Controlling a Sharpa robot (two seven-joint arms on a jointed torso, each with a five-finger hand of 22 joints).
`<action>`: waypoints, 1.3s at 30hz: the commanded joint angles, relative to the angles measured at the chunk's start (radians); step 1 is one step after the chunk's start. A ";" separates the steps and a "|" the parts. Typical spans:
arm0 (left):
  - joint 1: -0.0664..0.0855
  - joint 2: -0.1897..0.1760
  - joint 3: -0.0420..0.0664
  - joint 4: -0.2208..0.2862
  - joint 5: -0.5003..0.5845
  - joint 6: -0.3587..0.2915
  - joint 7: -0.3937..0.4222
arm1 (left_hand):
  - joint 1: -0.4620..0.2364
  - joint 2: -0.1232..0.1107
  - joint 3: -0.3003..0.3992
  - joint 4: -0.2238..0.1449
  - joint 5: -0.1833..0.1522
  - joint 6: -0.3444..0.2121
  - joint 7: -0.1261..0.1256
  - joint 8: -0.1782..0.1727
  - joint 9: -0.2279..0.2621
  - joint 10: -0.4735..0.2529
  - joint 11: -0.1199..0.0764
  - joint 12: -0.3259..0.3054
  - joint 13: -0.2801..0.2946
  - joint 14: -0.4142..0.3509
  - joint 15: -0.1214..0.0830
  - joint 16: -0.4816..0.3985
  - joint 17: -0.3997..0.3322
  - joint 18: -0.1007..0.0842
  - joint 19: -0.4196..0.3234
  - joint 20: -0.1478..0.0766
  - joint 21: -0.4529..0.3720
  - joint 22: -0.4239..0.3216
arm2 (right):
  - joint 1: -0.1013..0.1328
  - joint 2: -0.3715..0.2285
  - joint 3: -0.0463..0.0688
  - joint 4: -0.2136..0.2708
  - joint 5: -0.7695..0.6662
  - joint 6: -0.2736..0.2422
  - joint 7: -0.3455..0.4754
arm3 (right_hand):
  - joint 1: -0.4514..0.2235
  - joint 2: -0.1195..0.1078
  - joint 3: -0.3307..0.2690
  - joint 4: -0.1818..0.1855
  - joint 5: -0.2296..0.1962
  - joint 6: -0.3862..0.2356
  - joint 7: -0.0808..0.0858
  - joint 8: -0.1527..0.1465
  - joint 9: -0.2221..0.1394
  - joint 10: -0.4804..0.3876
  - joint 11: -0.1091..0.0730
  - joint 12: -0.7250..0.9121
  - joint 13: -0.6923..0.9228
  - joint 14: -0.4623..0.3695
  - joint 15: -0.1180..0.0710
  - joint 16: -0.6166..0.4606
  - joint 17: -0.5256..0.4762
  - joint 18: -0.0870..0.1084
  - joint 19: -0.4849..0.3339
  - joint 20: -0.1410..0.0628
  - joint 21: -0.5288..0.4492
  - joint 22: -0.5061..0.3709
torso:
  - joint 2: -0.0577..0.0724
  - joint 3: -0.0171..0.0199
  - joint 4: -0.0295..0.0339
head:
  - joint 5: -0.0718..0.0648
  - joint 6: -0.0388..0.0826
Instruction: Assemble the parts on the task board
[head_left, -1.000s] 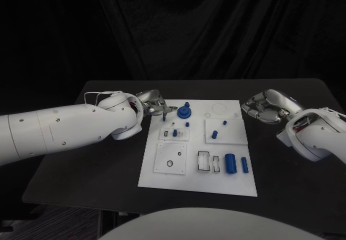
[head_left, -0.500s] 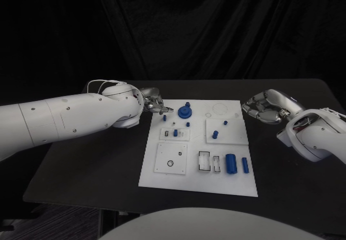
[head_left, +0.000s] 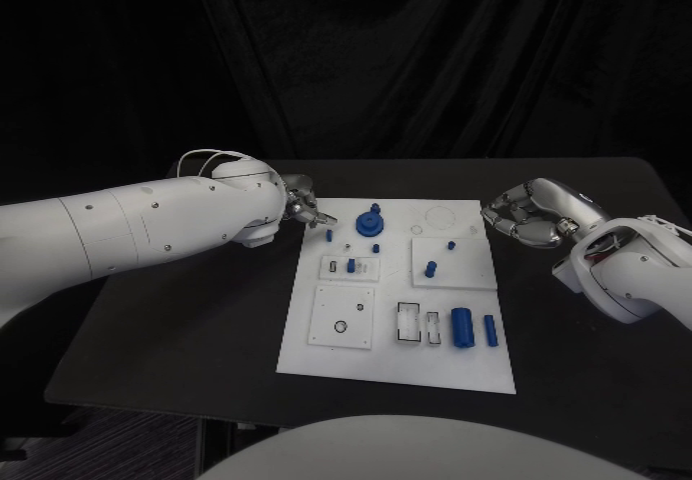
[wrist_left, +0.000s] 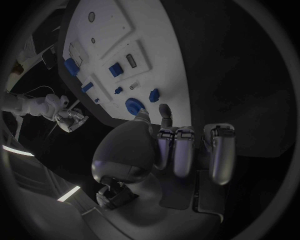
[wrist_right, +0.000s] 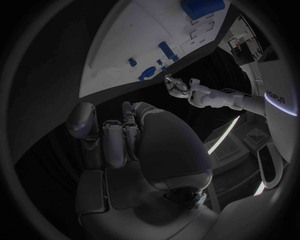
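The white task board (head_left: 389, 300) lies mid-table. On it are a round blue part (head_left: 371, 222), small blue pegs (head_left: 329, 237) near its far left, more pegs (head_left: 430, 268) in the middle, and two blue cylinders (head_left: 462, 327) near the front right. My left hand (head_left: 300, 207) hovers just off the board's far left corner, fingers curled in with nothing in them. In the left wrist view that hand (wrist_left: 181, 150) sits short of the round blue part (wrist_left: 133, 105). My right hand (head_left: 522, 218) stays off the board's right edge, fingers curled (wrist_right: 119, 137) and holding nothing.
The black table (head_left: 188, 330) has free room on both sides of the board and in front of it. Outlined recesses (head_left: 418, 322) on the board's front half stand without parts. My bulky left arm (head_left: 130, 235) stretches over the table's left side.
My left hand has drawn back from over the small peg at the board's far left toward the corner, and the hand has come down. The peg stays on the board. The right hand is still.
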 joint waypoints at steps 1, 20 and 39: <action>0.000 0.007 0.001 -0.008 -0.001 0.030 0.003 | -0.007 -0.006 -0.002 0.003 0.002 -0.010 0.000 -0.003 0.025 0.104 0.004 0.003 0.263 0.104 0.004 0.003 0.263 0.002 0.045 0.001 -0.004 0.213 | -0.003 0.000 0.001 0.001 -0.012 -0.015 0.005 | 0.009 -0.005 0.007 0.001 0.005 0.007 -0.002 0.007 0.000 0.002 0.001 0.000 0.091 0.006 -0.005 0.005 0.049 0.003 0.007 0.002 0.001 0.124 | -0.002 0.0015 -0.0013 | 0.003 0.000; -0.007 0.023 0.001 -0.029 -0.001 0.030 0.041 | -0.032 0.002 -0.015 0.003 -0.001 -0.037 0.010 -0.031 0.014 0.104 0.013 0.003 0.263 0.104 0.011 0.003 0.263 0.004 0.039 0.008 -0.011 0.210 | -0.003 0.000 0.001 -0.001 -0.012 -0.006 0.000 | 0.009 -0.006 0.007 0.001 0.006 0.007 -0.002 0.007 0.000 0.003 0.001 0.001 0.091 0.007 -0.005 0.006 0.049 0.003 0.008 0.001 0.002 0.124 | -0.003 0.0014 0.0002 | -0.002 0.000; -0.029 0.045 0.001 -0.061 -0.001 0.048 0.034 | -0.025 0.009 -0.013 -0.001 0.030 -0.031 0.012 -0.053 -0.002 0.104 0.015 0.003 0.263 0.104 0.014 0.003 0.263 0.004 0.040 0.012 -0.012 0.211 | -0.003 0.002 0.001 -0.001 -0.012 -0.003 0.000 | 0.010 -0.006 0.007 0.001 0.007 0.007 -0.002 0.007 0.000 0.002 0.001 0.000 0.090 0.007 -0.005 0.005 0.048 0.003 0.008 0.001 0.002 0.124 | -0.003 0.0027 0.0000 | -0.005 0.000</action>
